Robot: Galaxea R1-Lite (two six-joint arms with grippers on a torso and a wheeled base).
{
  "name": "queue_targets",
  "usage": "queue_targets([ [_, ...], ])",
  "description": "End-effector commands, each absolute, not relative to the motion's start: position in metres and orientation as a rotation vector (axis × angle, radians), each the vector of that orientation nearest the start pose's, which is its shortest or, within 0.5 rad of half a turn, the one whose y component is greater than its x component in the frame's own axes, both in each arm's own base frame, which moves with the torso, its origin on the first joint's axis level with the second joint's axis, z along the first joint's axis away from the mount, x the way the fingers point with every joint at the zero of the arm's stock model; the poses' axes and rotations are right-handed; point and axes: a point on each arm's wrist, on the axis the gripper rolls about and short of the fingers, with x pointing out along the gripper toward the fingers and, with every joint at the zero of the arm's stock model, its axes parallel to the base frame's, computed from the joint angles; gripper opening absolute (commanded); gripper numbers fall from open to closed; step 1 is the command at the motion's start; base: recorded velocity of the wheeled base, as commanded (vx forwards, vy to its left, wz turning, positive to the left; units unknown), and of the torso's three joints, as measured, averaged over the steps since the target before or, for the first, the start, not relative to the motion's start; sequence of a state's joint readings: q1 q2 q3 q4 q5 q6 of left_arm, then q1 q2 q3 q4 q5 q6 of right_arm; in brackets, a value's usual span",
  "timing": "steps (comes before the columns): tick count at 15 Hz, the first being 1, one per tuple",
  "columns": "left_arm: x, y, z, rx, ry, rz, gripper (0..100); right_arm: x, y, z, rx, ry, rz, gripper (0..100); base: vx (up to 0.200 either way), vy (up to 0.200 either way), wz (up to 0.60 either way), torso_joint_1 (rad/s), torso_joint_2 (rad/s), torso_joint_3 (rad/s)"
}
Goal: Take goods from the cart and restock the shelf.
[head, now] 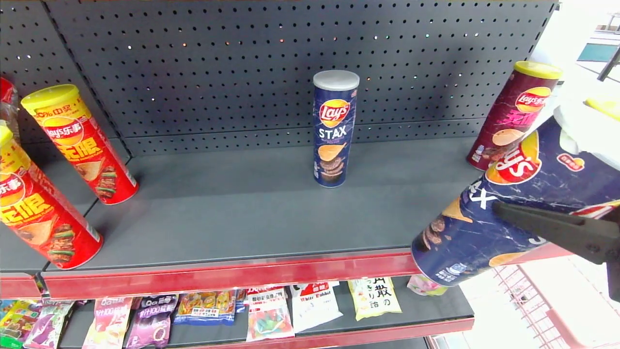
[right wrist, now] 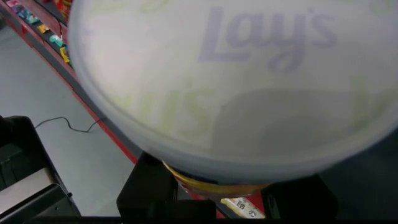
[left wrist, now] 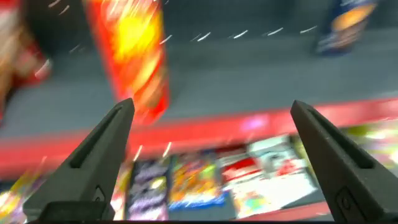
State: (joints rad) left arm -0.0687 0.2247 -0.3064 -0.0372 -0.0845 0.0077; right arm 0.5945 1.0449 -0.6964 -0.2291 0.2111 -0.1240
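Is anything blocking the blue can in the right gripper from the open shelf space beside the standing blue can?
Nothing visible does. The shelf between the standing blue can and the maroon can is bare. The held can hangs tilted at the shelf's front right edge, the maroon can just behind it.

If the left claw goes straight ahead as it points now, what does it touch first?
Probably the shelf's red front edge, framed by the open left claw. A red can stands behind it, to one side. Depth is uncertain in this blurred view.
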Motion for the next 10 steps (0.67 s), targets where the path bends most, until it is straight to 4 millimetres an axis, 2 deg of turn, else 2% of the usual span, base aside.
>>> queue_targets([
  [1,0.049,-0.017,0.249,0.036,0.024,-0.501,100,0.114,0.083,0.258,-0.143,0.073,0.814,0,0.000,0.000,0.00,0.000,0.00,0.000],
  [3,0.087,-0.031,0.255,0.038,0.111,-0.697,100,0.117,0.085,0.259,-0.143,0.076,0.814,0,0.000,0.000,0.00,0.000,0.00,0.000],
  [6,0.149,-0.057,0.269,0.072,0.152,-0.853,100,0.126,0.091,0.263,-0.144,0.081,0.813,0,0.000,0.000,0.00,0.000,0.00,0.000],
  [8,0.176,-0.069,0.277,0.067,0.154,-0.956,100,0.129,0.093,0.265,-0.144,0.081,0.812,0,0.000,0.000,0.00,0.000,0.00,0.000],
  [9,0.203,-0.078,0.275,0.079,0.178,-0.978,100,0.131,0.095,0.266,-0.145,0.081,0.810,0,0.000,0.000,0.00,0.000,0.00,0.000],
  [10,0.218,-0.083,0.274,0.104,0.176,-0.987,100,0.131,0.095,0.267,-0.146,0.079,0.810,0,0.000,0.000,0.00,0.000,0.00,0.000],
])
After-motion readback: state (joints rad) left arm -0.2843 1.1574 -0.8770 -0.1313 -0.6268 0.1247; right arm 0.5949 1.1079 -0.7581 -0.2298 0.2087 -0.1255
